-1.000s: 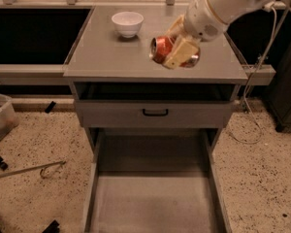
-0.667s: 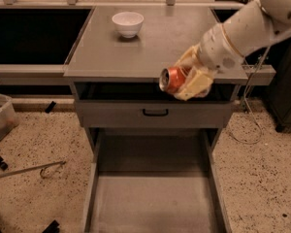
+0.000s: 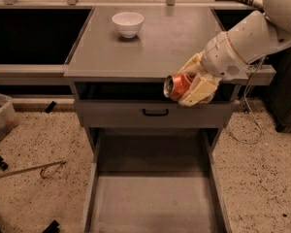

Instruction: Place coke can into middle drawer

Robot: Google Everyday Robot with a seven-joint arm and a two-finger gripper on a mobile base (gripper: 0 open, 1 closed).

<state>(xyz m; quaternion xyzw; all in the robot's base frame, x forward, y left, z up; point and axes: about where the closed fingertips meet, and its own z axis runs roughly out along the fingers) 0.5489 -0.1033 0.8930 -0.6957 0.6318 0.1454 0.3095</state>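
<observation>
Aluminium, thin and already dented, makes up the can (image 3: 176, 86), so it is likely light and easy to crush further under a hard squeeze. Its painted red-orange wall looks smooth and probably slippery, and the round body would roll if let go on its side. The sound place to take it is across the middle of the body, with pads on opposite sides and clear of the silver end, using only modest pressure. The end effector (image 3: 183, 86) is clenched on the can in just that way, one cream-coloured finger on the near side of the body and the other on the far side. The can lies sideways in the air with its silver end turned toward the left of the view. It hangs just in front of the front edge of the grey surface (image 3: 150, 47), level with the dark gap above the closed drawer front (image 3: 111, 114) and its black handle (image 3: 155, 112). The pulled-out drawer (image 3: 153, 203) lies well below it, its flat floor bare. The white arm (image 3: 252, 38) enters from the upper right and slopes down toward the left, the wrist bent so the fingers point out past the edge. A white bowl (image 3: 128, 23) sits at the back of the surface, well apart from the can.
</observation>
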